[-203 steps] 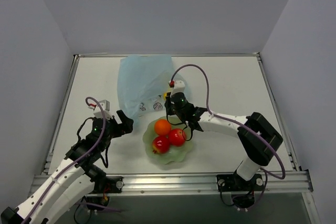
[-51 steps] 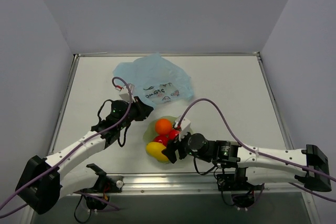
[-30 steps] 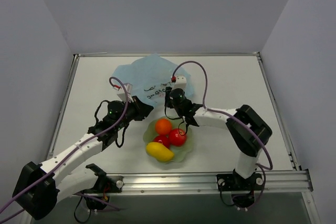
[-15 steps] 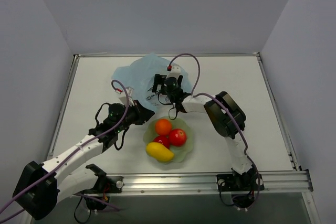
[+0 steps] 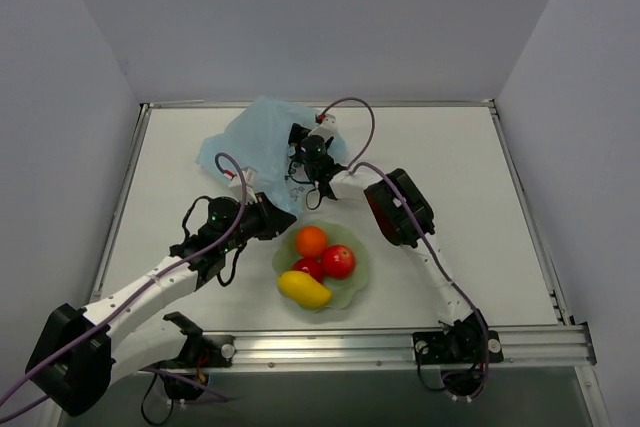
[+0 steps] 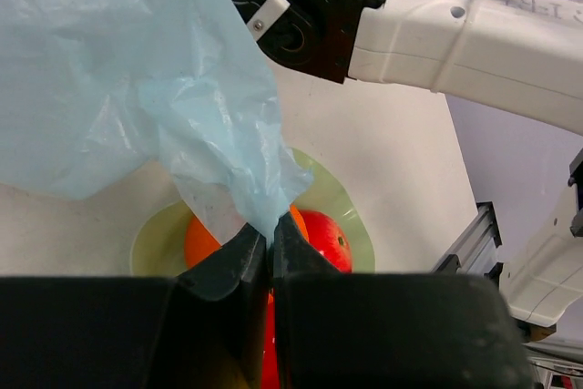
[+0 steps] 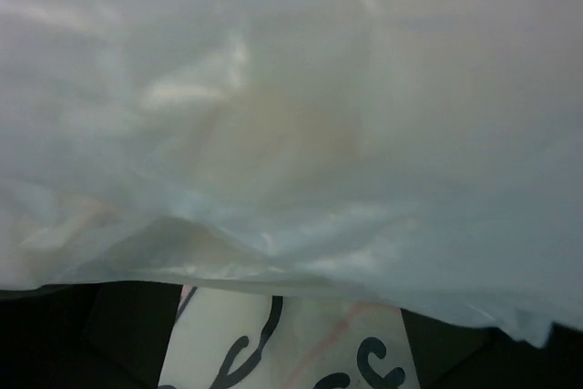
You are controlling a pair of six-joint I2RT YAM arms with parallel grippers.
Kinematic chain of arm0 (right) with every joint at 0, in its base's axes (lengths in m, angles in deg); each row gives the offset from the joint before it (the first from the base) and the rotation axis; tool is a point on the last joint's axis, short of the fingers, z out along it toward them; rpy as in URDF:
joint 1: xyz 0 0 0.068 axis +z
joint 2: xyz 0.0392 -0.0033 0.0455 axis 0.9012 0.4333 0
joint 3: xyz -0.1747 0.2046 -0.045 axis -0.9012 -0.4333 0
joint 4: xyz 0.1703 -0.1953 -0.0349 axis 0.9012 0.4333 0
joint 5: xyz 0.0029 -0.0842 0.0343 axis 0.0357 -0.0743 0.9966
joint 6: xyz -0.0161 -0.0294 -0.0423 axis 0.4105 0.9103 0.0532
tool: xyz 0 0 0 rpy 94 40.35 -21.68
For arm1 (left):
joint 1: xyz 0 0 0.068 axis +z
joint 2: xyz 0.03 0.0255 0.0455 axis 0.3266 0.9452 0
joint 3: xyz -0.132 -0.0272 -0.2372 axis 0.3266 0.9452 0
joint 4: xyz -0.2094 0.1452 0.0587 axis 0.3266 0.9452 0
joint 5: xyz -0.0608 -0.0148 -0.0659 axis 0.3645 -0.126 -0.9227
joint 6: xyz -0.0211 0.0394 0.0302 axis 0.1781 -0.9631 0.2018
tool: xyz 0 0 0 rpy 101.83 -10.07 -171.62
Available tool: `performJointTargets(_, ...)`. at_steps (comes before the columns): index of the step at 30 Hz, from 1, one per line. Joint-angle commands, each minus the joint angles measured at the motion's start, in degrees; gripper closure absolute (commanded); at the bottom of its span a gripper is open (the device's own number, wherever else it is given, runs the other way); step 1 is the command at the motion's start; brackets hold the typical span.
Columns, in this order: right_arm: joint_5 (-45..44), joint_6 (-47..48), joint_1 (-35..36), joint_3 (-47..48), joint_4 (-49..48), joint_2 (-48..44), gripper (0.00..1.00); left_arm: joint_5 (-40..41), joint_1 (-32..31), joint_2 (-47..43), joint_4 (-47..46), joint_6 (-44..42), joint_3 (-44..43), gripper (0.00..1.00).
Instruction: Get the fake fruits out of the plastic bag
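The light-blue plastic bag (image 5: 250, 142) lies crumpled at the back of the table. My left gripper (image 5: 277, 218) is shut on the bag's near corner, right behind the bowl; the left wrist view shows the film (image 6: 137, 88) pinched between its jaws (image 6: 270, 239). My right gripper (image 5: 306, 150) is pushed into the bag, its jaws apart with the printed patch (image 7: 291, 348) between them. Bag film (image 7: 291, 88) fills the right wrist view, with a pale yellowish blur behind it. An orange (image 5: 311, 241), two red apples (image 5: 339, 261) (image 5: 306, 269) and a yellow mango (image 5: 303, 290) lie in the bowl.
The pale green scalloped bowl (image 5: 359, 284) sits at the table's near middle, just in front of the bag. A raised metal rail (image 5: 400, 344) runs along the near edge, and grey walls close in the table on three sides.
My right gripper has swung back from beside the bowl to the bag and pushed into it. The bag has bunched toward the left. My left gripper has shut on the bag.
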Motion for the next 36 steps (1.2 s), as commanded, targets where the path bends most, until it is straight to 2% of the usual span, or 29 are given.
performJointTargets(1, 2.7, -5.5, -2.0, 3.4, -6.3, 2.5, 0.22, -1.9, 0.1, -0.9, -1.3, 1.1, 0.4, 0.98)
performJointTargets(2, 2.9, -6.0, -2.2, 2.9, -7.6, 2.4, 0.32, -1.8, 0.1, -1.1, -1.2, 1.1, 0.5, 0.98)
performJointTargets(3, 3.1, -5.7, -2.2, 2.2, -10.4, 2.1, 0.46, -1.2, 0.2, -1.5, -0.9, 1.0, 0.5, 0.98)
performJointTargets(5, 3.2, -4.1, -2.3, -1.5, -13.0, 0.0, 0.59, -0.8, 0.3, -1.8, 0.0, 0.4, 0.3, 0.98)
performJointTargets(9, 5.4, -3.1, -3.0, -11.2, -20.6, -7.2, 0.7, 0.5, 0.5, -1.7, 1.1, -0.9, -1.0, 0.98)
performJointTargets(17, 8.9, -0.5, -3.0, -39.5, -27.4, -24.9, 0.74, 2.2, 1.3, -0.3, 2.1, -2.6, -3.7, 0.98)
performJointTargets(22, 10.9, -1.7, -1.4, -50.2, -25.4, -35.2, 0.75, 2.4, 1.6, 2.2, 0.2, -2.7, -5.9, 0.98)
performJointTargets(27, 10.2, -1.7, 2.0, -57.3, -19.8, -44.1, 0.75, 2.6, 2.0, 5.5, -1.0, -3.3, -8.5, 0.98)
performJointTargets(29, 7.2, -0.7, 4.2, -59.8, -16.8, -49.6, 0.75, 2.4, 2.1, 5.9, -1.9, -3.3, -9.3, 0.98)
performJointTargets(36, 4.9, 2.6, 9.4, -65.7, 1.1, -69.9, 0.75, 2.4, 2.4, 9.1, -4.4, -3.3, -10.2, 0.98)
